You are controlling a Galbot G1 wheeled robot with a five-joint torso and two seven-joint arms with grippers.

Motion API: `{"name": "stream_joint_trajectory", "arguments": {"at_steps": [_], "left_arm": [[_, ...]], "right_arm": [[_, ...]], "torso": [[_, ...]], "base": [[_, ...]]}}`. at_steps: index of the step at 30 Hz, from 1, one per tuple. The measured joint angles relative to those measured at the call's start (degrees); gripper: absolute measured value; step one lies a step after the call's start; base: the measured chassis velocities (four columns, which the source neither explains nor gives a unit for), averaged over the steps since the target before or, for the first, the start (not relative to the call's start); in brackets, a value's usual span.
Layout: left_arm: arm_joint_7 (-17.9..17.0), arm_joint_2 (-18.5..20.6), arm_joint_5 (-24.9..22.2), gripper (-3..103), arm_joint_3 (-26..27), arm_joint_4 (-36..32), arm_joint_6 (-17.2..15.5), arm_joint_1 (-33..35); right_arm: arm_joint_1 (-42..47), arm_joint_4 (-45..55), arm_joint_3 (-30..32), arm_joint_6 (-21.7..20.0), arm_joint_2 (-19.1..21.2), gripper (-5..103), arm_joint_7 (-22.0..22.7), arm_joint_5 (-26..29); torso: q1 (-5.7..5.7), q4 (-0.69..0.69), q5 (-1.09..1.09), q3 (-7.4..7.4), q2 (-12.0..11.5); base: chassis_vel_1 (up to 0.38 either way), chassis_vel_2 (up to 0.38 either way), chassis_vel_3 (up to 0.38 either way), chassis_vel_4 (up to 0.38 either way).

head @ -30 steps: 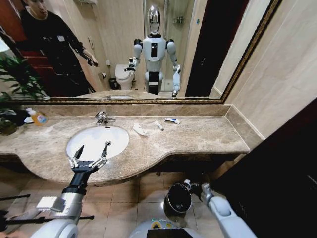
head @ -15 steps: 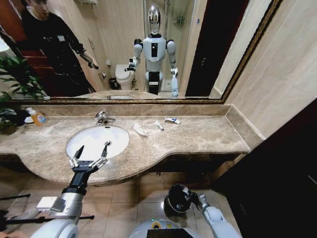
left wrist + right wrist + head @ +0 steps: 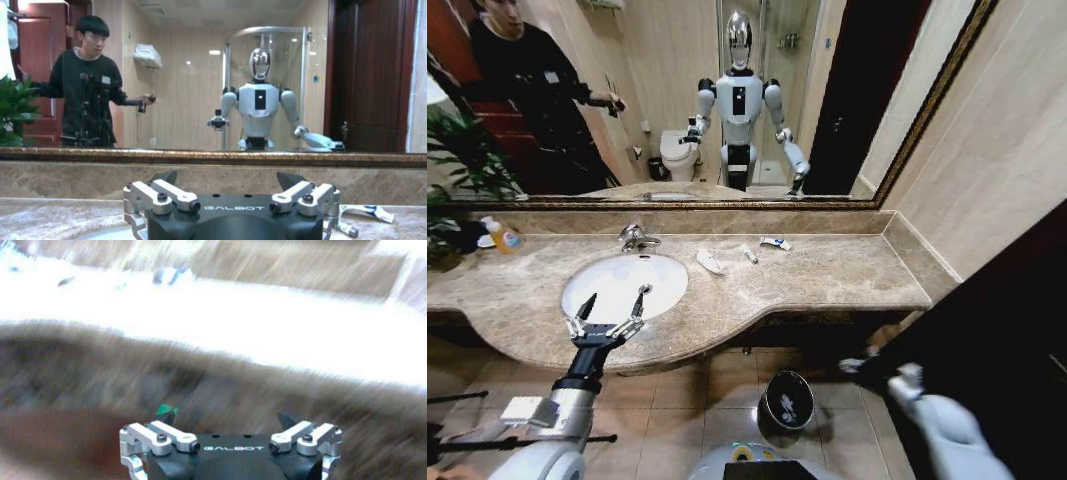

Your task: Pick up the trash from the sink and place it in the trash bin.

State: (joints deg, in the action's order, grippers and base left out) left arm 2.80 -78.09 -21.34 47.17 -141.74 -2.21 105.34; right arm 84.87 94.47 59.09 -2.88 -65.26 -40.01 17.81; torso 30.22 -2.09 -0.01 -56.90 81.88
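My left gripper [image 3: 609,305] hangs open over the front rim of the white oval sink [image 3: 624,285], and it holds nothing [image 3: 227,177]. On the counter right of the basin lie bits of trash: a white tissue wad [image 3: 710,262], a thin white tube [image 3: 748,254] and a blue-white packet [image 3: 776,243] [image 3: 367,212]. The black trash bin [image 3: 787,400] stands on the floor below the counter, with something white inside. My right gripper [image 3: 859,365], blurred by motion, is to the right of the bin, below the counter edge. Its fingers stand open and empty [image 3: 227,416].
A chrome faucet [image 3: 635,238] stands behind the basin. An orange-labelled soap bottle [image 3: 502,236] and a plant [image 3: 457,160] are at the far left. A dark cabinet [image 3: 997,330] closes off the right side. The marble counter [image 3: 847,275] curves out in front.
My right arm has swung from above the bin to the right and upward, uncovering the bin. The left arm has not moved.
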Motion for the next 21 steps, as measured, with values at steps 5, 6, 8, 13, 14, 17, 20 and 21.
{"name": "stream_joint_trajectory", "arguments": {"at_steps": [5, 6, 8, 13, 14, 17, 20, 21], "left_arm": [[0.00, 0.00, 0.00, 100, 0.00, 0.00, 0.00, 0.00], [0.00, 0.00, 0.00, 100, 0.00, 0.00, 0.00, 0.00], [0.00, 0.00, 0.00, 100, 0.00, 0.00, 0.00, 0.00], [0.02, -0.01, 0.00, 100, 0.00, 0.00, 0.00, 0.00], [0.02, -0.01, 0.00, 100, 0.00, 0.00, 0.00, 0.00], [-0.01, 0.00, 0.00, 100, 0.01, 0.00, 0.00, 0.00], [0.04, 0.00, 0.00, 100, -0.01, 0.00, 0.00, 0.00], [0.03, 0.00, 0.00, 100, 0.00, 0.00, 0.00, 0.00]], "right_arm": [[-0.98, 8.58, -1.93, 0.13, -0.60, 100, 8.82, 5.62], [-2.00, 13.11, -4.21, -1.44, -1.47, 100, 11.67, 5.98], [-3.02, 16.35, -6.07, -3.75, -2.25, 100, 12.59, 5.79], [-12.42, 24.56, -29.49, -13.13, -3.13, 100, 20.74, 4.60], [-12.42, 24.56, -29.49, -13.13, -3.13, 100, 20.74, 4.60], [-20.37, 22.41, -45.61, -13.61, -0.47, 100, 30.03, 4.75], [-28.98, 17.03, -55.25, -14.21, -0.13, 100, 34.33, 3.46], [-35.08, 12.78, -59.97, -15.62, -0.94, 100, 36.64, 3.49]], "torso": [[0.00, -0.01, 0.03, 0.00, 0.00], [0.00, -0.03, 0.00, 0.00, 0.00], [0.00, -0.03, 0.00, 0.00, 0.00], [0.00, -0.04, 0.00, 0.00, 0.00], [0.00, -0.04, 0.00, 0.00, 0.00], [0.00, -0.06, 0.01, -0.01, 0.00], [0.00, -0.03, 0.00, -0.01, 0.00], [0.01, -0.02, -0.01, -0.02, 0.00]], "base": [[0.000, 0.000, 0.000, 0.000], [0.000, 0.000, 0.000, 0.000], [0.000, 0.000, 0.000, 0.000], [0.000, 0.000, 0.000, 0.000], [0.000, 0.000, 0.000, 0.000], [0.000, 0.000, 0.000, 0.000], [0.000, 0.000, 0.000, 0.000], [0.000, 0.000, 0.000, 0.000]]}}
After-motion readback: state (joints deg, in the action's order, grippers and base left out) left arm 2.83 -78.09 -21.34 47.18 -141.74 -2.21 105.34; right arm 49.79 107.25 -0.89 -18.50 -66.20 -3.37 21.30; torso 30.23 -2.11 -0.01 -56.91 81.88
